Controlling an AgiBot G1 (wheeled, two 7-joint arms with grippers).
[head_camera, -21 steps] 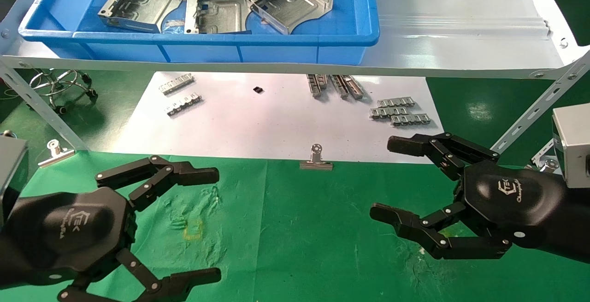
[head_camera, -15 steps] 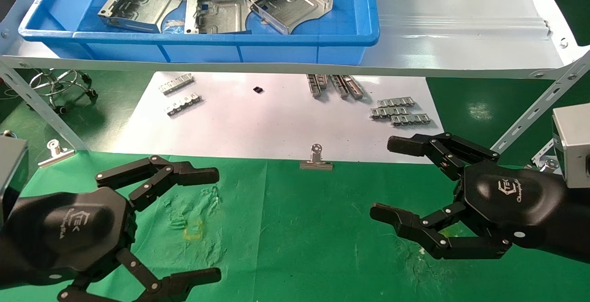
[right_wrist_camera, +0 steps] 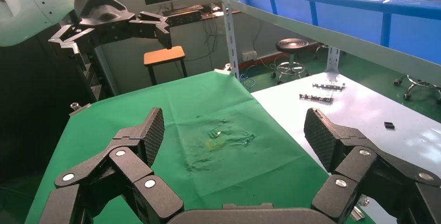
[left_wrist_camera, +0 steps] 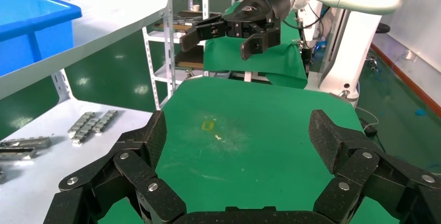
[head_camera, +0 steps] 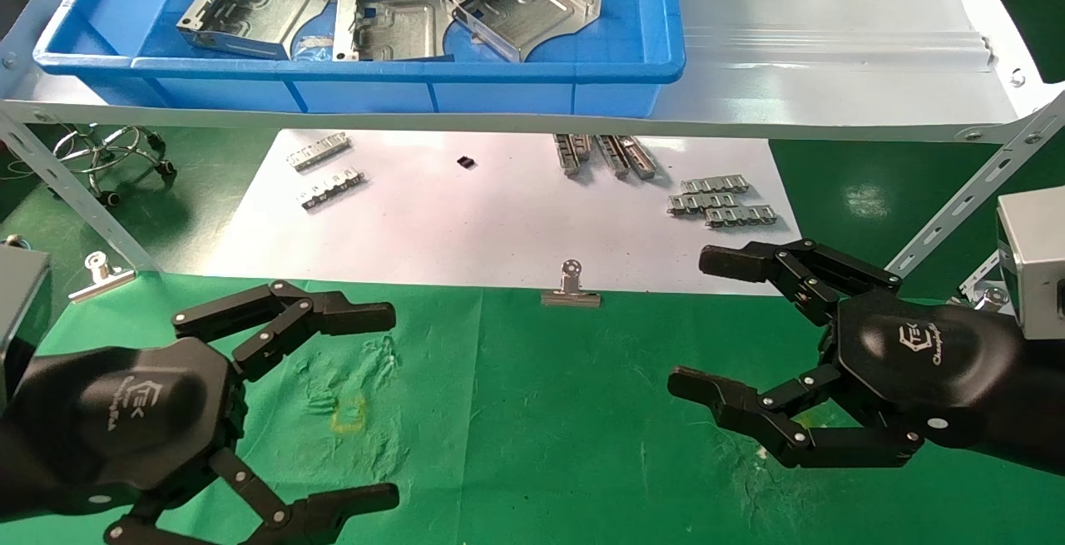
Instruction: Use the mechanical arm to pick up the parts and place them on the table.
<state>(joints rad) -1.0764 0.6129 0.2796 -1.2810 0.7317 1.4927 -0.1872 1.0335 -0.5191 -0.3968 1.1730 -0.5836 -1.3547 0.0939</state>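
Observation:
Three silvery stamped metal parts lie in a blue bin [head_camera: 416, 79] on the raised shelf: one at left [head_camera: 254, 6], one in the middle [head_camera: 391, 21], one at right [head_camera: 522, 2]. My left gripper [head_camera: 383, 403] is open and empty, well above the green table [head_camera: 532, 412] at the near left; it also shows in its own wrist view [left_wrist_camera: 236, 135]. My right gripper [head_camera: 703, 324] is open and empty over the table at the near right, and in its wrist view [right_wrist_camera: 234, 133]. Both are in front of the bin.
A white sheet [head_camera: 466, 220] under the shelf holds small toothed strips [head_camera: 722, 200] and a tiny black piece [head_camera: 466, 162]. Binder clips [head_camera: 571, 287] hold its edge. The silvery ribbed shelf [head_camera: 832, 46] overhangs on slanted struts [head_camera: 965, 195]. A stool [head_camera: 108, 150] stands far left.

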